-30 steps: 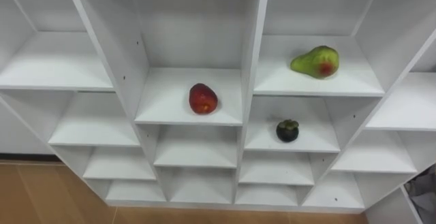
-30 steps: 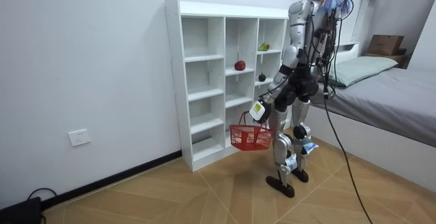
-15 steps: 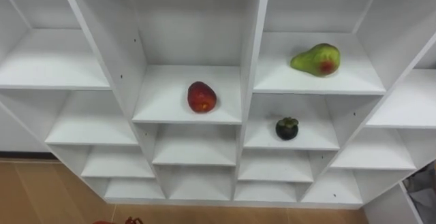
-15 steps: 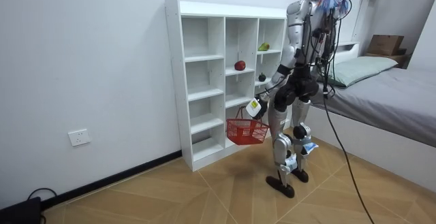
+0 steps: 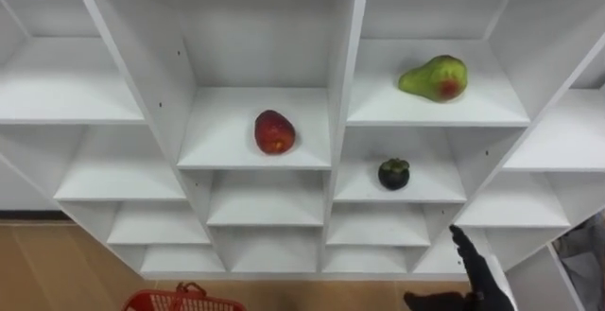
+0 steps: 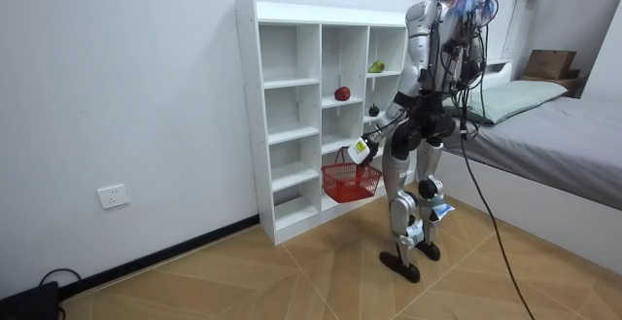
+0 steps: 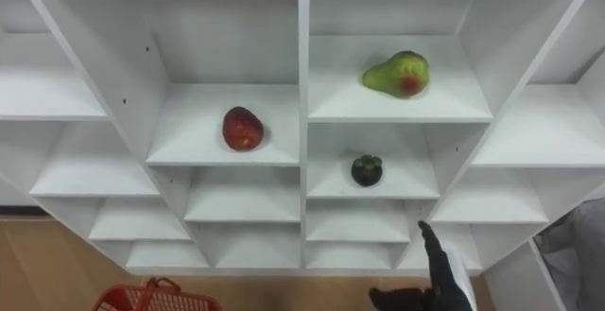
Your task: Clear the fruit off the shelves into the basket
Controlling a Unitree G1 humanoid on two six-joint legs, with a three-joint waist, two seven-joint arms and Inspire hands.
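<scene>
Fingers (image 5: 463, 245) straight and apart, I am holding the right hand (image 5: 480, 290) below-right of the dark fruit (image 5: 393, 173), left hand (image 6: 365, 155) gripping the basket (image 6: 350, 180).

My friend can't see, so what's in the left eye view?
A white closet holds a red apple, a green pear and a dark fruit on separate shelves. The open right robot hand points up at lower right; a red basket peeks in below.

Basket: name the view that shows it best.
The room view: the whole red basket shows there, hanging from the left hand in front of the shelf. Both eye views cut it off, with its rim and handle at the bottom edge, lower left.
</scene>
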